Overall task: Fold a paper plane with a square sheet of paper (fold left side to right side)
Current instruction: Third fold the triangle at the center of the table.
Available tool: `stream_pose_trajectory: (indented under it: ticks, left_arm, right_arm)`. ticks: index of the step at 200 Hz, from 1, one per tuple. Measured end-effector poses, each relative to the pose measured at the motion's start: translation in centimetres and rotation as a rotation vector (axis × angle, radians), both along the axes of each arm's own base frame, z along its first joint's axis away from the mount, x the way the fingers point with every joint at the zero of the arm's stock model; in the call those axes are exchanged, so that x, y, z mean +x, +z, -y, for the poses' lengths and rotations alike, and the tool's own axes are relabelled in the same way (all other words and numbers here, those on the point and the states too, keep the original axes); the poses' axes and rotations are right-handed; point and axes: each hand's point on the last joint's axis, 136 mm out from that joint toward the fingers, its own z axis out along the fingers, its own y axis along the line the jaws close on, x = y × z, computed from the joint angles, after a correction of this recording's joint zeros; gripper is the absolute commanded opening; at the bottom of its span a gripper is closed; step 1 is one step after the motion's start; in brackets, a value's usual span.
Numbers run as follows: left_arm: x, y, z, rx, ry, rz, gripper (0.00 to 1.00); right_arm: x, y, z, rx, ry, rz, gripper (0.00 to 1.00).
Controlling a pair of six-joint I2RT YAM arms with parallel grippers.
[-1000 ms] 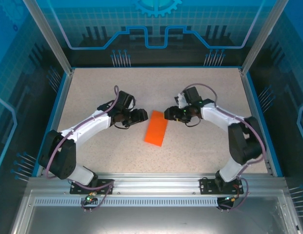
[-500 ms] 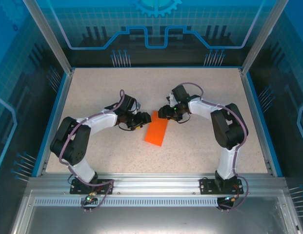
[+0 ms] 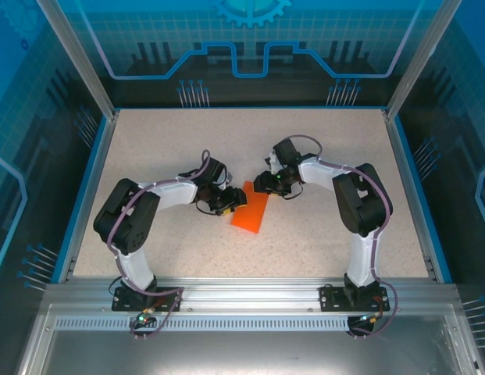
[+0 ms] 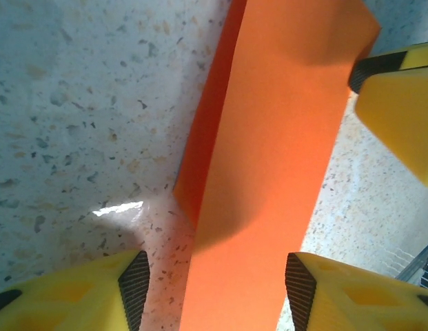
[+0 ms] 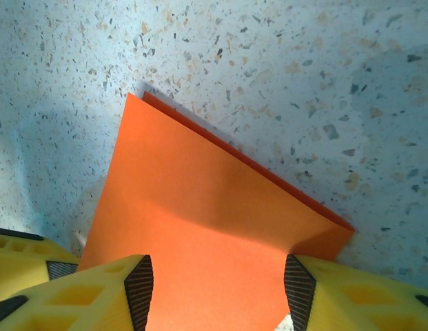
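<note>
Leftmost, the left gripper (image 3: 230,202) sits low over the table (image 3: 328,234), at the left long edge of the paper (image 3: 251,212) about midway along it. In the left wrist view its jaws stand spread. One black pad (image 4: 135,288) is over bare table, apart from the paper's left edge, and the other pad (image 4: 296,286) is right at its right edge, so the strip runs between them. Whether either pad presses on it cannot be told.

The paper itself lies flat at the middle of the table — bright orange, folded over into a narrow rectangle and set aslant, with its far end leaning right. The two layers are not quite flush, and a darker sliver of the lower one shows along a long edge.

At the paper's far end is the right gripper (image 3: 262,185), close to the left one but apart from it. Its jaws are also spread — in the right wrist view the paper fills the gap between its pads (image 5: 140,289), with one corner pointing away. One yellow finger (image 4: 400,103) of it shows just beside the paper's far right corner.
</note>
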Motion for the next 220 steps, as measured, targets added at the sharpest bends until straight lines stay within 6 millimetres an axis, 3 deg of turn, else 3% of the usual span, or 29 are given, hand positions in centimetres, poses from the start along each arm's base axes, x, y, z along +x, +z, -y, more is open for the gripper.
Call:
stream_pose_trajectory:
  ticks: [43,100,150,179,220]
  left_arm:
    - [0.0,0.1,0.6,-0.003,-0.014,0.006,0.47]
    - [0.0,0.2,0.8,-0.002,-0.003,-0.003,0.24]
    - [-0.3,0.8,1.4,0.0,0.004,0.003,0.08]
    - [-0.9,1.6,2.3,-0.006,0.005,0.008,0.06]
    - [-1.3,2.0,2.9,-0.005,0.029,-0.002,0.06]
  right_arm:
    - [0.0,0.0,0.0,-0.001,0.007,0.004,0.56]
    - [0.1,0.2,0.3,-0.021,0.027,0.038,0.6]
    - [-1.6,4.0,1.6,-0.022,0.085,0.182,0.65]
    - [-4.8,6.4,2.5,-0.019,0.159,0.301,0.68]
    - [-15.2,7.6,-0.2,-0.069,0.469,0.541,0.73]
